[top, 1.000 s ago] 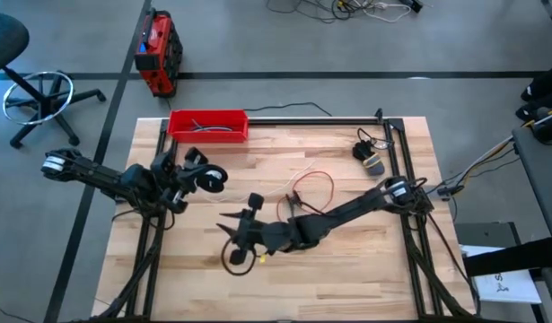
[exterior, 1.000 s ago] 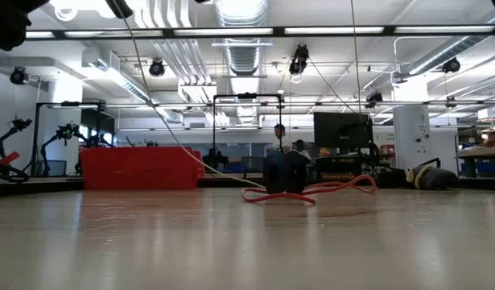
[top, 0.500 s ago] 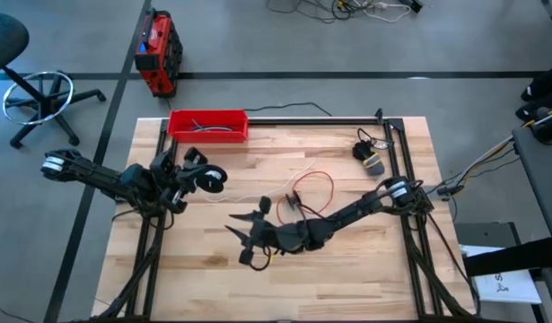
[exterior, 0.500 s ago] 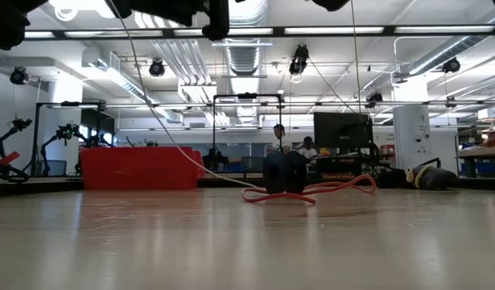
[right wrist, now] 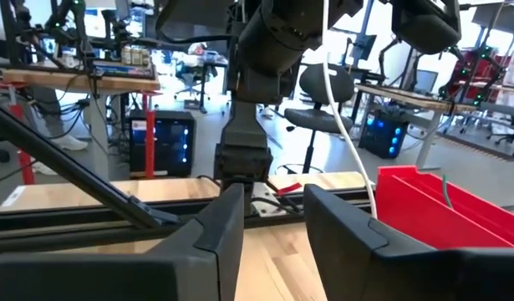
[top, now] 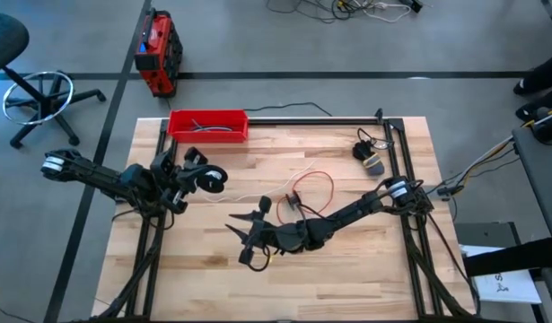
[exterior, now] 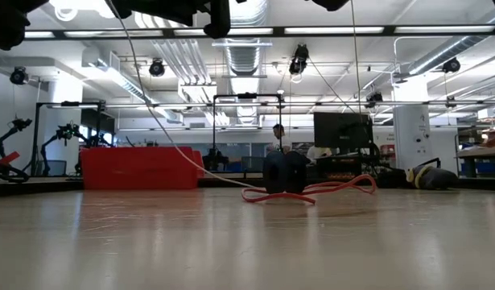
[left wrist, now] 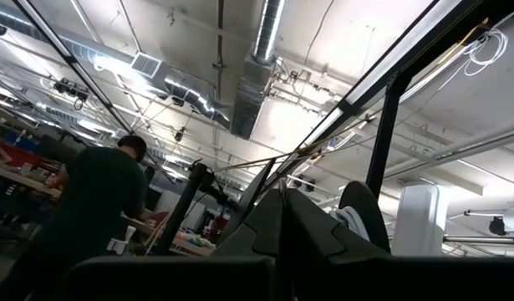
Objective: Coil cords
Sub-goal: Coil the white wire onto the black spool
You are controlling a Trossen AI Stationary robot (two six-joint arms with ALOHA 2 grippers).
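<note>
1. Cords lie mid-table: a thin white cord [top: 304,170] beside a looped red cord [top: 317,186] on the pale wooden table [top: 365,269].
2. At the table's left side, the left gripper [top: 214,178] waits, fingers closed on nothing.
3. A red plastic tray [top: 208,125] sits at the far edge.
4. Near the centre, the right gripper [top: 250,233] hangs above the boards, fingers spread apart.
5. From table height, the white cord [exterior: 162,129] rises from the table towards the arms overhead.

Your high view looks straight down on the whole surface [top: 347,260] from well above. Your low view sits at surface height, facing level across it into the room; both share the red tray [top: 208,124]. Your left wrist view tilts toward the ceiling. Your right wrist view faces across the surface toward the left arm [right wrist: 261,75] and tray.
</note>
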